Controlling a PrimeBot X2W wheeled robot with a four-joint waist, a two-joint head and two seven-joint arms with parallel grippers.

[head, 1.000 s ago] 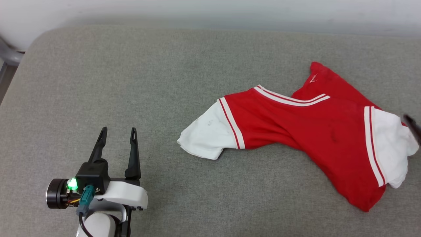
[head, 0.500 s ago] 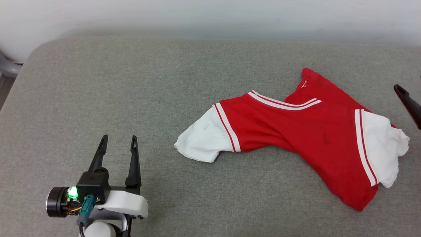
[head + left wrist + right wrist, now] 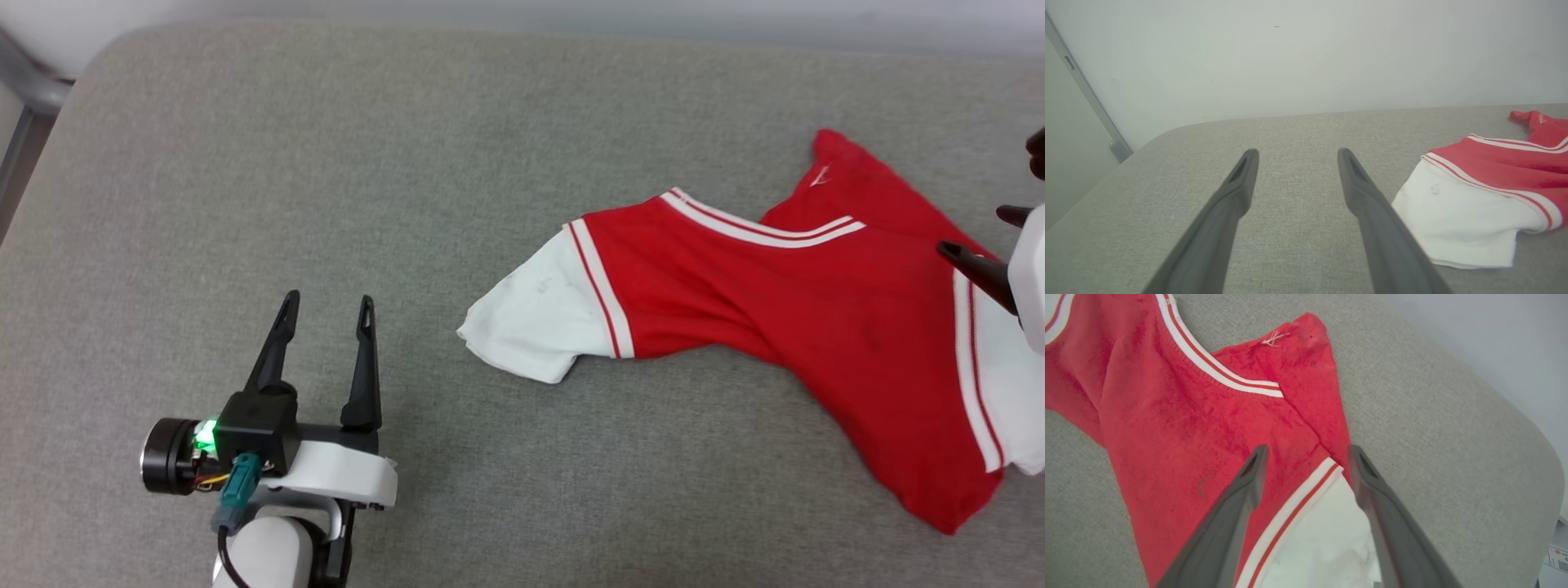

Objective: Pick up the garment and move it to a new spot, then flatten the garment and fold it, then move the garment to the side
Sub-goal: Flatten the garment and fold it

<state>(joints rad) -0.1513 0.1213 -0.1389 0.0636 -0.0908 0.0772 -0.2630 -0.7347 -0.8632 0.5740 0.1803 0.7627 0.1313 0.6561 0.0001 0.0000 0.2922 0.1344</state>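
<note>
Two grippers stand with jaws spread wide. The left gripper (image 3: pixel 328 299) hovers over bare grey cushion (image 3: pixel 408 163), near the garment's white sleeve (image 3: pixel 535 327) but apart from it. The garment (image 3: pixel 775 302) lies rumpled on the cushion's right half. The right gripper (image 3: pixel 1307 451) straddles its other sleeve's striped trim (image 3: pixel 1294 506). A pale wall (image 3: pixel 1306 53) stands behind.

Grey upholstered bench (image 3: pixel 245 163): the left half, from near edge to far edge, is bare cloth open to passage, apart from the left gripper (image 3: pixel 328 299) by the near-left corner, its jaws apart. The garment (image 3: pixel 775 302) lies low across the right half out to the right edge, where the right gripper (image 3: pixel 973 230) stands over its sleeve seam, fingers spread. A pale wall (image 3: pixel 1306 61) closes the far edge, and a grey metal post (image 3: pixel 33 106) stands off the far-left corner.
</note>
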